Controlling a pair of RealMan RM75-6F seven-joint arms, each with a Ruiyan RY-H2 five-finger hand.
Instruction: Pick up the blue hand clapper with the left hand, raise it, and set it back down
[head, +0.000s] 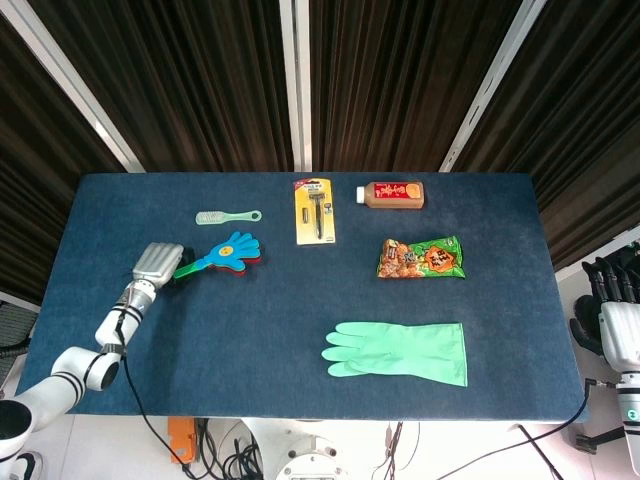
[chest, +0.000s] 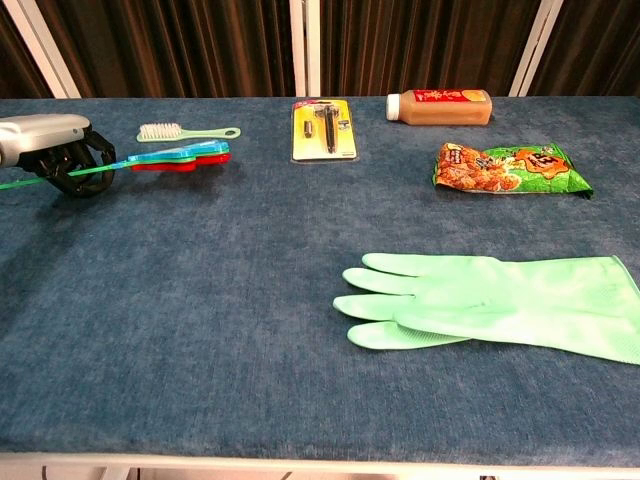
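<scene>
- Head view: my left hand (head: 158, 264) is near the left edge of the table (head: 300, 390). Its fingers are curled around the green handle of the blue hand clapper (head: 222, 252). I hold the handle so the flat hand-shaped end sticks out to the right, free of my fingers.
- Head view: the clapper looks thin and tipped on its side, but I have not lifted it yet. The raise has yet to start, and setting it back down is not yet done.
- Head view: the small brush (head: 227, 216) lies just behind the clapper, toward the far edge. I should come down gently so I don't bump it.
- Head view: my right hand (head: 612, 300) hangs past the right edge of the table. It holds nothing, but I cannot tell how far open it is.
- Chest view: my left hand (chest: 62, 155) is wrapped tight on the handle at the far left. The clapper (chest: 178, 155) shows edge-on, blue layer on top and red below, with its far end close to the brush (chest: 185, 131).
- Chest view: the green glove (chest: 490, 305) lies flat toward the near right corner, well apart from my work.
</scene>
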